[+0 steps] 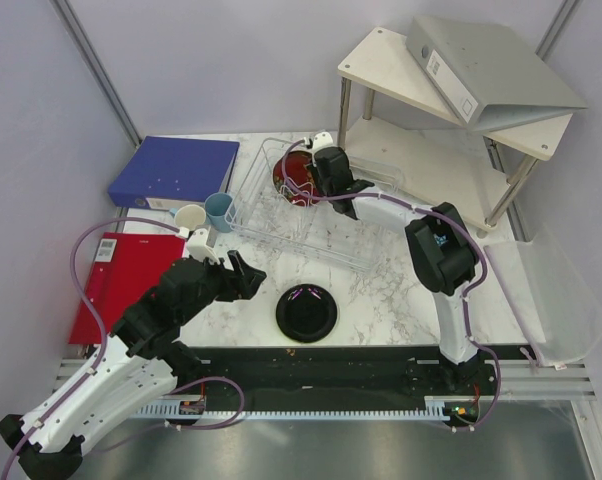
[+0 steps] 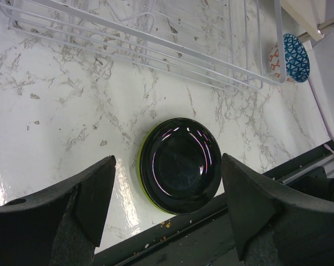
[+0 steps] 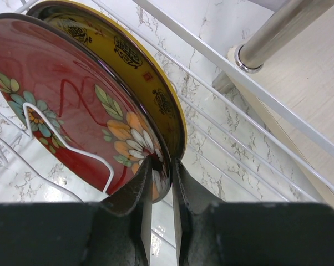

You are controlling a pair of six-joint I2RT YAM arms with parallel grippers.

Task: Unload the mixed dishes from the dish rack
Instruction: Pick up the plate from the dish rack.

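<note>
gleaming marble table (image 1: 381,290), lilac walls (image 1: 231,60)

The left arm (image 1: 131,350) angles forward from its base at the near edge, its end effector (image 2: 168,166) hovering with fingers spread wide and nothing between them. The right arm (image 1: 439,255) rises, folds at the elbow and reaches far to the left, its end effector (image 3: 166,169) pinched narrow on the rim of the red bowl (image 3: 72,94).

A red flowered bowl (image 3: 72,111) stands on edge in the clear dish rack (image 1: 299,236), yellow-brown plate (image 3: 142,75) just behind; black plate (image 1: 306,312) (atop a lime-green plate (image 2: 145,191)) lies before the rack.
</note>
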